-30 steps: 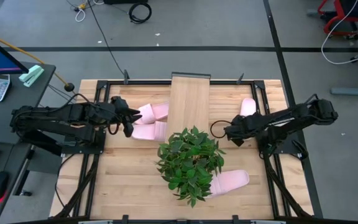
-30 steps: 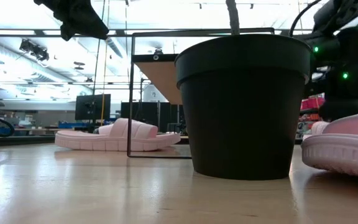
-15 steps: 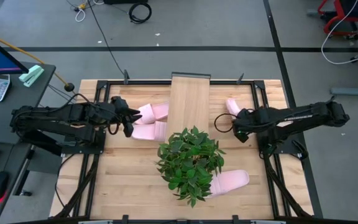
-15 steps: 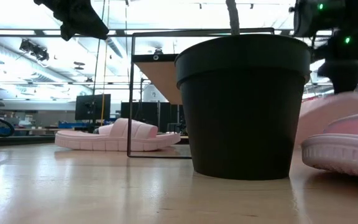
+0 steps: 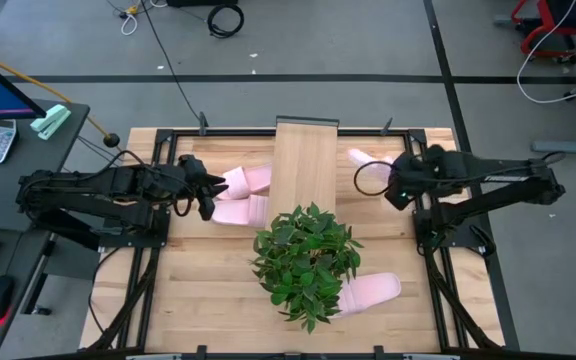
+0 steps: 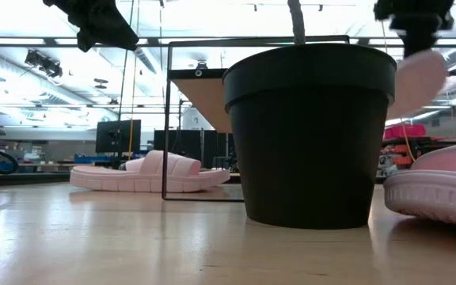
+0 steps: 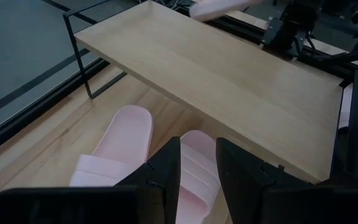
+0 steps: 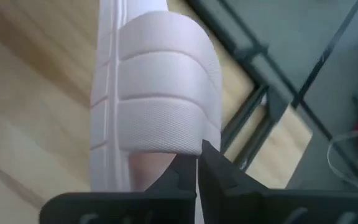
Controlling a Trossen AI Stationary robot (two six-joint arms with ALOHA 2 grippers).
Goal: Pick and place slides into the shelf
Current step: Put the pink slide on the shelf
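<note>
Four pale pink slides show. Two lie side by side on the table left of the shelf, seen closer in the left wrist view. One slide lies near the plant at the table's near right. The fourth is in my right gripper, right of the shelf, a light-wood plank on a thin black frame. My left gripper hovers open above the two left slides. My right gripper is shut on the slide's broad strap, at the strap's edge nearest the fingers. The fingertips hide whether one finger sits under the strap. In the low view the slide hangs below the gripper, tilted and lifted clear of the table.
A potted plant in a large black pot stands at the table's middle, just near of the shelf. Black rails run along the table's left and right sides. Bare table lies at the near left.
My right gripper has risen and moved toward the table's far edge, carrying the slide. The slide, lying on the table's right side a second ago, is now lifted clear and turned, one end pointing toward the shelf.
</note>
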